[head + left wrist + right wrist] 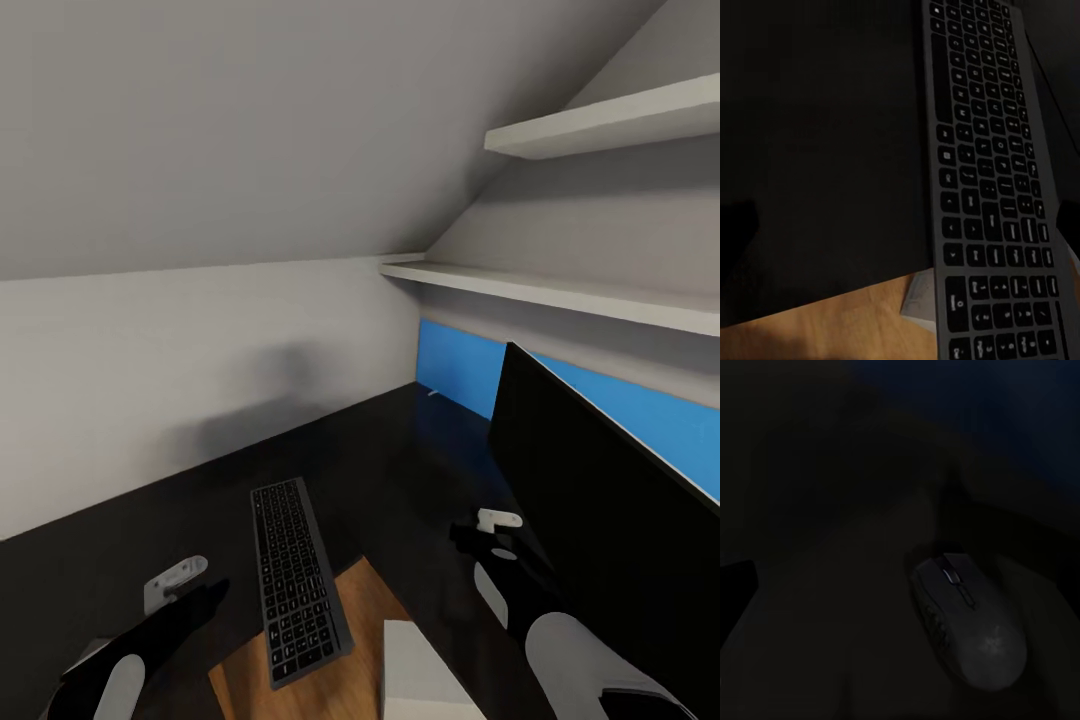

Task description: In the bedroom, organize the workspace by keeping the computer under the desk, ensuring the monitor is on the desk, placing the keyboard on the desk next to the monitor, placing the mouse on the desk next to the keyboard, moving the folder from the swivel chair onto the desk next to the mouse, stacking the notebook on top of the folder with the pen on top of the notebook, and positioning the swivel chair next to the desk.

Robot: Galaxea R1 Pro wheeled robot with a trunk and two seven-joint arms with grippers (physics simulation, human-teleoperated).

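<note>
Spanning the view, the black counter (400, 480) carries the monitor (610, 520) at right, then the mouse, then the keyboard (295, 590) overhanging its front edge. Both hands are empty.

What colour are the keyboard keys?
Dark, nearly black, on the keyboard, clearest in the left wrist view.

Attic bedrm workspace: sloped ceiling (250, 120), black desk (400, 470) w/ keyboard (296, 580), monitor (610, 510).

Bare desk (130, 520) left of keyboard (295, 575); monitor (610, 500) blocking right.
</note>
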